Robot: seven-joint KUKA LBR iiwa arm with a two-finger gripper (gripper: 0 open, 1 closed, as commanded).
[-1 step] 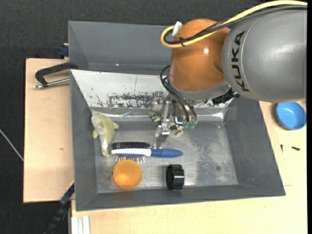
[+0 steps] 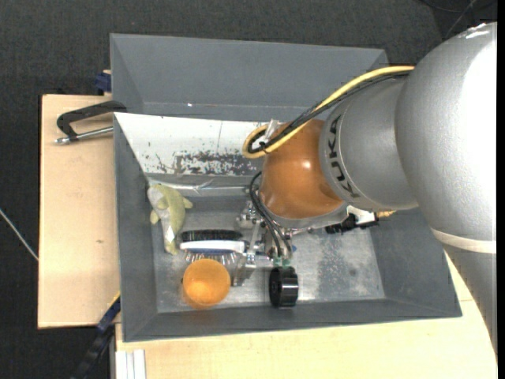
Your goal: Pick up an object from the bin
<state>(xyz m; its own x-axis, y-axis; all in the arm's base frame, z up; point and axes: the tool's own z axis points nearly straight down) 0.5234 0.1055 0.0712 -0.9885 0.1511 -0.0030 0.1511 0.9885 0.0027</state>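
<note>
The arm (image 2: 442,133) reaches into the grey bin (image 2: 347,271) from the right. Its orange cover (image 2: 296,176) hangs above the middle of the floor, and a yellow cable (image 2: 347,93) loops along its far side. Below the cover the claw (image 2: 259,253) points down into the near part of the bin. Whether it is released or clenched cannot be told, because its own metal parts and wires crowd the tip. Nothing can be seen grasped in it.

Three things lie close round the claw:
- A brush (image 2: 211,242) with a white back and dark bristles lies crosswise just to the left, its right end touching or almost touching the claw.
- An orange ball (image 2: 207,283) sits nearer and to the left, just beside the brush's near edge.
- A black roller (image 2: 283,287) stands just near and right of the claw, close to the near wall.

A pale yellowish crumpled lump (image 2: 168,208) lies farther left, against the left wall, and reaches down to the brush's left end. The right half of the floor is bare metal.
</note>
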